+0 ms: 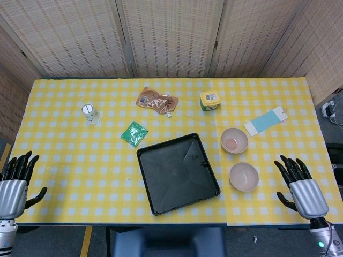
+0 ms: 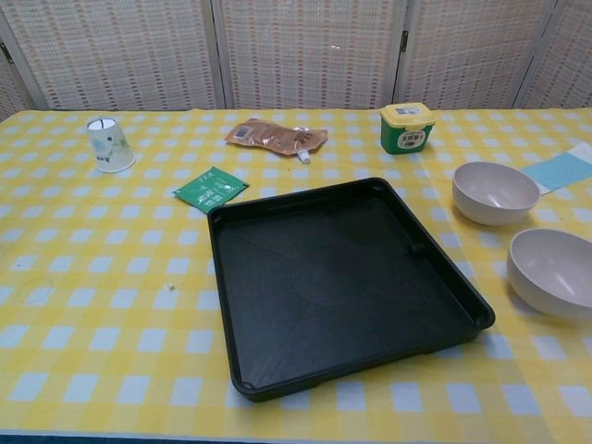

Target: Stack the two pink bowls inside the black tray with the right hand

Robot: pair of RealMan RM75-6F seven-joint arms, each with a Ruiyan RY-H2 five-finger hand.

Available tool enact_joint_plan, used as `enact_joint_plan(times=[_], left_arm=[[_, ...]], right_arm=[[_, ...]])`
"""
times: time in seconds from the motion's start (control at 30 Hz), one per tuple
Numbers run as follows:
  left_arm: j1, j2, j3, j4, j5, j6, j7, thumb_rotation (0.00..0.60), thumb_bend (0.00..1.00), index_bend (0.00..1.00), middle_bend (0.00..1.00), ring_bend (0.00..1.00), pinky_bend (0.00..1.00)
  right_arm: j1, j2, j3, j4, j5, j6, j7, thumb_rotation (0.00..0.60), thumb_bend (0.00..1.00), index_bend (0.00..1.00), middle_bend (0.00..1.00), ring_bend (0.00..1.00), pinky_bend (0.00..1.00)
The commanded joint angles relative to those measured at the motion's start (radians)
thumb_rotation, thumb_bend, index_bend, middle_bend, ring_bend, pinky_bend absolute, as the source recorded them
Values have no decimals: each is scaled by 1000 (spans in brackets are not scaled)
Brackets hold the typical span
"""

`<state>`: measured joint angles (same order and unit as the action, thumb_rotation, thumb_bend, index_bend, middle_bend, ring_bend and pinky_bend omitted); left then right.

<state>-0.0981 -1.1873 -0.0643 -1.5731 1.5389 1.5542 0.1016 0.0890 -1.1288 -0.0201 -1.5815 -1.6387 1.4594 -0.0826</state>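
Right hand (image 1: 301, 188) empty, fingers apart, near worktop edge. Go to near bowl (image 1: 244, 176) first, grip rim gently, lift, set flat in tray (image 1: 151, 191).

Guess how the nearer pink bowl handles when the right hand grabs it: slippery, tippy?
The nearer pink bowl looks rigid, thin-walled and empty, so probably light. Its smooth rounded wall may slip in the right hand; a rim pinch seems safer. Pushed, it would likely slide across the tablecloth.
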Motion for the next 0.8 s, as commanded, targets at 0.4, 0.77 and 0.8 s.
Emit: enact_joint_plan(times=[0.4,0.77,0.8], left_arm=[[17,28,3,-27,6,28,-31,600,305,0,0,3,17],[24,43,6,-30,18,39,-64,600,303,0,0,2,16],[25,44,6,-31,19,39,-66,600,302,0,0,2,16]], right_arm=[[75,-130,-19,165,-58,-101,-11,600,329,467,0,0,0],[123,-203,-10,204,-24,-179,-51,600,329,469,0,0,0],[126,-210,-10,209,-20,-186,-52,600,329,469,0,0,0]])
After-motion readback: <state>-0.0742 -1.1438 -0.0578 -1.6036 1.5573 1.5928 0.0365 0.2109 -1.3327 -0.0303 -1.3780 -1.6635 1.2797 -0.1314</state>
